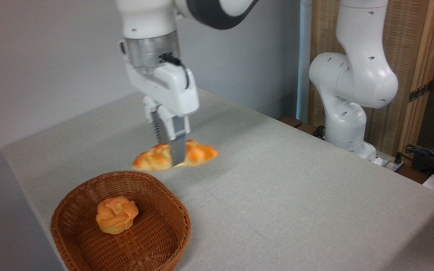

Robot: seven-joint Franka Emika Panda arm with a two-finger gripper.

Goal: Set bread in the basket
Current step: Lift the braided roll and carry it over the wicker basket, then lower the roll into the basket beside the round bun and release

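The bread (199,152), a long golden-orange loaf with tapered ends, lies across the middle of the picture, slightly blurred. My gripper (172,156) comes down from above and is shut on the loaf's middle, one finger (178,150) crossing in front of it. The loaf hangs clear above the table. The brown woven basket (164,203) sits in front and to the left of the loaf, near the table's left edge, a short gap from the loaf.
A small round rose-shaped bun (116,215) lies in the basket. The grey cloth-covered table (285,195) stretches to the right. The arm's white base (347,98) stands at the far right edge, with cables (433,156) beyond it. A wall runs behind.
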